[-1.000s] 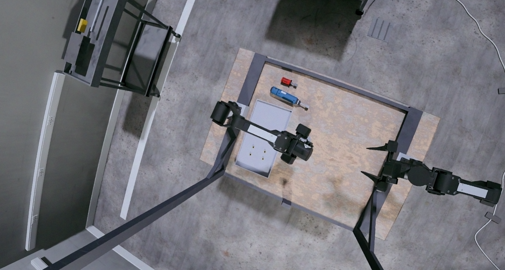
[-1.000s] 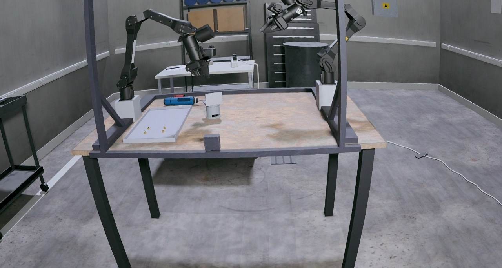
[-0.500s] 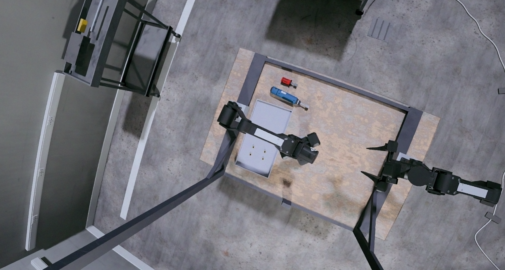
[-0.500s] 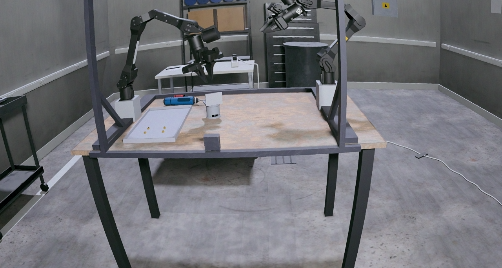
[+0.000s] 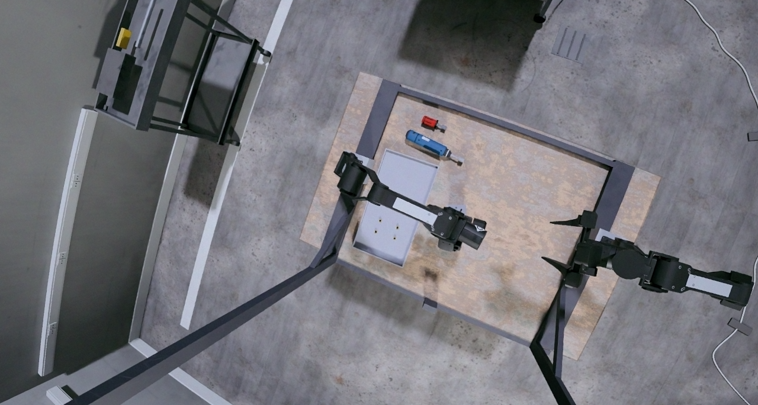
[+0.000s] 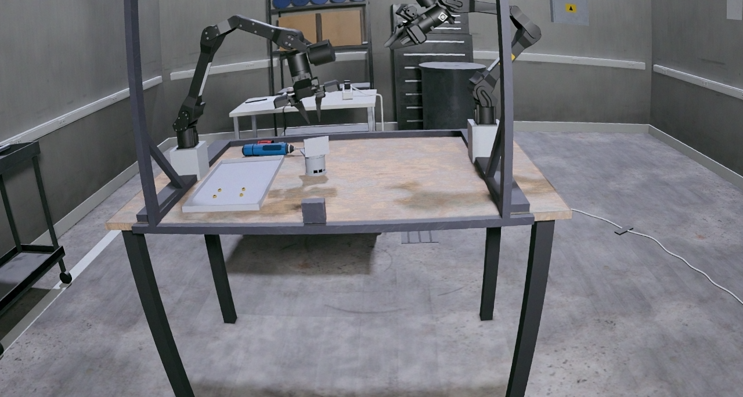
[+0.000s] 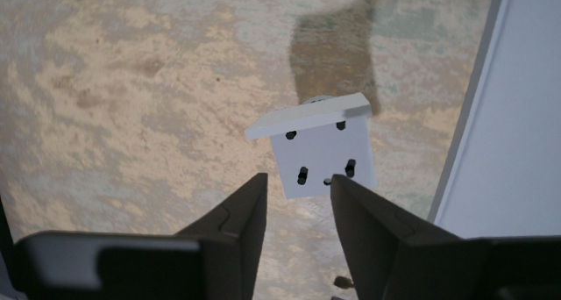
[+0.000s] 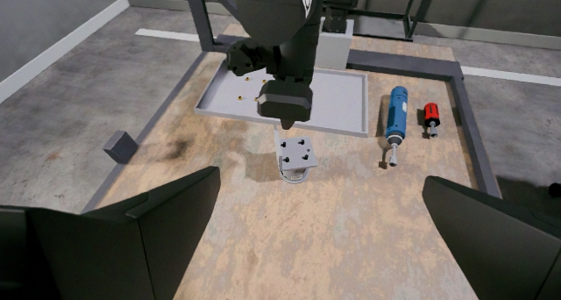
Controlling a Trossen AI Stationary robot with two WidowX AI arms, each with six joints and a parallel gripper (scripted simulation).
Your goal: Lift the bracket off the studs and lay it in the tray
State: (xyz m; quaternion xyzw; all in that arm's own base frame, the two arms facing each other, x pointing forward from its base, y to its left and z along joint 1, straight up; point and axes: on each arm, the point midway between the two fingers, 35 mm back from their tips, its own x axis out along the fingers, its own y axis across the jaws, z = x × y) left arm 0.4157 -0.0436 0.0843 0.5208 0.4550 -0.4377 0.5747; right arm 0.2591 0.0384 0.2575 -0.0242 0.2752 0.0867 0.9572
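The white L-shaped bracket point(image 7: 322, 151) sits on black studs on top of the round joint module point(image 6: 314, 164), which stands upright on the table beside the grey tray point(image 6: 233, 181). The bracket also shows in the right wrist view point(image 8: 298, 153). My left gripper point(image 7: 299, 183) hangs well above the bracket, pointing down, its fingers partly drawn in with a clear gap and nothing between them; it also shows in the exterior view point(image 6: 303, 108). My right gripper point(image 6: 397, 36) is wide open and empty, high over the right end of the table.
A blue screwdriver point(image 8: 396, 116) and a small red tool point(image 8: 431, 112) lie beyond the tray's far end. Small brass screws point(image 6: 228, 191) lie in the tray. A grey block point(image 6: 313, 210) sits at the table's front edge. Dark frame posts stand at the corners.
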